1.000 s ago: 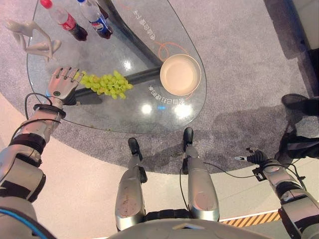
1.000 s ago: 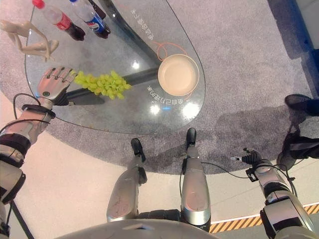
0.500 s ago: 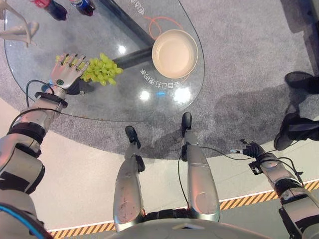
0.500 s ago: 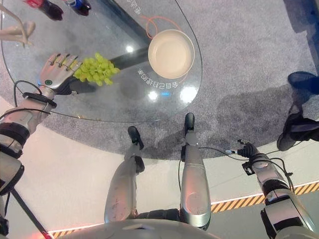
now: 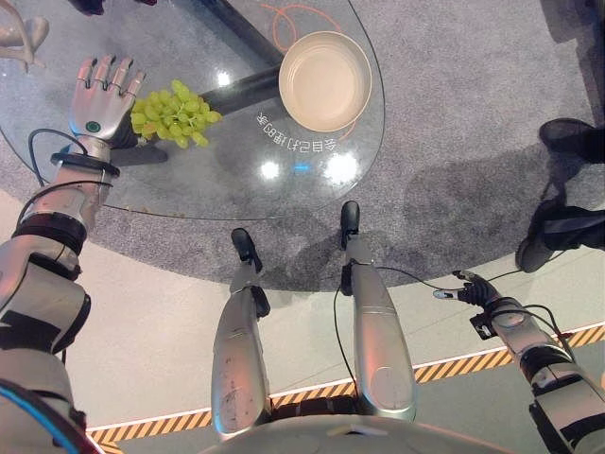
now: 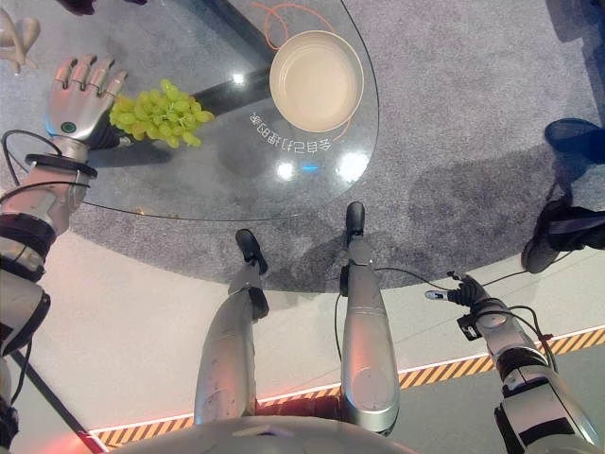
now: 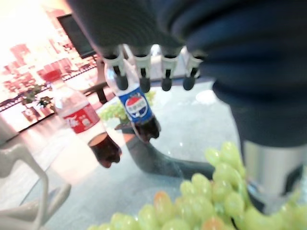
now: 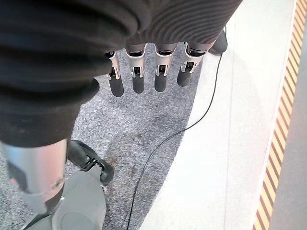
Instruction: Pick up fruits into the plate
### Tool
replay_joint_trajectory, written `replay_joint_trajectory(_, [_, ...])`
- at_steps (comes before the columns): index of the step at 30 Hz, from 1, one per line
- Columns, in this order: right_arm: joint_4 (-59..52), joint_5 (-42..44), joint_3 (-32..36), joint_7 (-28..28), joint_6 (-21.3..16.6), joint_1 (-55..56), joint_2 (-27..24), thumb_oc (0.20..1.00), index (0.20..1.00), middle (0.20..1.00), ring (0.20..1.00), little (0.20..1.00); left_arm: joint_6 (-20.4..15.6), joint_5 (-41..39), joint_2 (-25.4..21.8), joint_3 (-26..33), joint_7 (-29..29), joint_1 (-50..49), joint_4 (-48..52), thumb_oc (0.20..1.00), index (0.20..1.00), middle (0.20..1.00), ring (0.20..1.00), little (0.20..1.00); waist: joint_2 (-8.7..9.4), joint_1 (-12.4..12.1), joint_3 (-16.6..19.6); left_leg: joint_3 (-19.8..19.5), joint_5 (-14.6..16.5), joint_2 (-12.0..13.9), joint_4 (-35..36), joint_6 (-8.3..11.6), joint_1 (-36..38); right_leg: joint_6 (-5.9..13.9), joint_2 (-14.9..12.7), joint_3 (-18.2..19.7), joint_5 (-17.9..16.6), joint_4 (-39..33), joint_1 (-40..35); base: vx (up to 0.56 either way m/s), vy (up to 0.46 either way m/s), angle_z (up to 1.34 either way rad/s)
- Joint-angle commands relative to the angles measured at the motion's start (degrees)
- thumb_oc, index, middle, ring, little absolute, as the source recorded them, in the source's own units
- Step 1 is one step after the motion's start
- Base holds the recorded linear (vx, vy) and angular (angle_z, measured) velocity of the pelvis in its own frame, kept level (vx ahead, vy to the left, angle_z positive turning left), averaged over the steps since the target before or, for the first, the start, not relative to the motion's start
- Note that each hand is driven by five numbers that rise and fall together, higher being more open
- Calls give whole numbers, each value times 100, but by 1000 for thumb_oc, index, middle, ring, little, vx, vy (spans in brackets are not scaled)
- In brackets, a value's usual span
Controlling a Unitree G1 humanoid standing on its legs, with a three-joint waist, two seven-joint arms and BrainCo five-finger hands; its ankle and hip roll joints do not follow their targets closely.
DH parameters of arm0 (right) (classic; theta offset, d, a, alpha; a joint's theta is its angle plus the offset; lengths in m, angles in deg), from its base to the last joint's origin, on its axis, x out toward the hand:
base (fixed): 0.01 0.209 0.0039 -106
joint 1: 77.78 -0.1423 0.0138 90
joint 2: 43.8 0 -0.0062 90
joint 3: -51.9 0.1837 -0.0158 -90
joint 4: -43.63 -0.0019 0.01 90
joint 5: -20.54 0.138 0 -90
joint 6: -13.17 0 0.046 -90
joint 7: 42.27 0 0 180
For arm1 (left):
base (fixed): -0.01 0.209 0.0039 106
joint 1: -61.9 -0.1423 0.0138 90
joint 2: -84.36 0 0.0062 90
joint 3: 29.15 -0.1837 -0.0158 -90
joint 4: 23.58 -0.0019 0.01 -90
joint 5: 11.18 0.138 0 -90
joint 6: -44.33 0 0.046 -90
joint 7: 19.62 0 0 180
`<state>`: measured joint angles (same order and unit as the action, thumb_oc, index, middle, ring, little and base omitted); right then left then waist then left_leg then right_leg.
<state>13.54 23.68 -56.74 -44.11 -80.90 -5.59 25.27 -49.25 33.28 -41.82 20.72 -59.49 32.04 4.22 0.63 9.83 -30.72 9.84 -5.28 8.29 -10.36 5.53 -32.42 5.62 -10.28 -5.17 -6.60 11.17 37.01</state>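
A bunch of green grapes (image 5: 173, 113) lies on the round glass table (image 5: 236, 170), towards its left side. My left hand (image 5: 98, 91) hovers at the bunch's left end, fingers straight and spread, holding nothing. In the left wrist view the grapes (image 7: 192, 206) lie just under the thumb (image 7: 271, 163). A round beige plate (image 5: 326, 68) sits empty on the table's right part, a short way right of the grapes. My right hand (image 5: 465, 289) hangs low at the right over the floor, fingers relaxed and empty.
Two cola bottles, one red-labelled (image 7: 79, 120) and one blue-labelled (image 7: 139, 108), stand beyond the grapes. A white figurine (image 5: 14, 33) stands at the table's far left. A person's dark shoes (image 5: 570, 139) are on the grey carpet at the right. A yellow-and-black striped line (image 5: 454, 364) runs across the floor.
The camera has shifted, so the table sits higher and more to the left. My left hand stays by the grapes' left end, with its fingers now turned off the bunch.
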Motion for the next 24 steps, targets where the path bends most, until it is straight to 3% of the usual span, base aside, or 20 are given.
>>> replay_joint_trajectory(1, [-83,189,-101,102,-18,350,42,1000,1000,1000,1000,1000,202,-331,-233,393,141,302,-377,1000,1000,1000,1000,1000,288,16,93,-115,584,-508,-619,-189,-492,-207,713,170,674,617,185,0,0,0])
replay_joint_trajectory(7, [-161,271,-147,122,-44,314,57,1000,1000,1000,1000,1000,34,-307,-112,285,312,405,-498,1000,1000,1000,1000,1000,304,69,93,-98,634,-475,-760,-189,-662,-212,724,189,665,722,367,0,0,0])
replay_joint_trajectory(10, [-216,265,-146,135,-32,312,36,1000,1000,1000,1000,1000,-93,-391,-61,117,722,470,-550,1000,1000,1000,1000,1000,289,110,93,-68,633,-465,-783,-184,-713,-204,715,199,644,726,429,0,0,0])
replay_joint_trajectory(15, [-254,219,-102,166,-19,283,-91,1000,1000,1000,1000,1000,-148,-975,53,-170,1662,586,-619,1000,1000,1000,1000,1000,213,199,93,-16,617,-470,-799,-178,-800,-197,713,249,627,747,550,14,72,-1])
replay_joint_trajectory(20, [-374,160,-47,244,-65,260,-271,1000,1000,1000,1000,1000,97,-1428,132,-499,3224,682,-655,1000,1000,1000,1000,1000,160,288,93,60,619,-486,-844,-181,-919,-183,695,293,574,727,691,11,61,-6])
replay_joint_trajectory(24, [-569,215,0,278,-51,289,-345,1000,1000,1000,1000,1000,234,-1520,67,-619,3434,671,-613,1000,1000,1000,1000,1000,161,318,93,78,641,-483,-898,-184,-971,-167,678,307,544,707,736,19,16,-3])
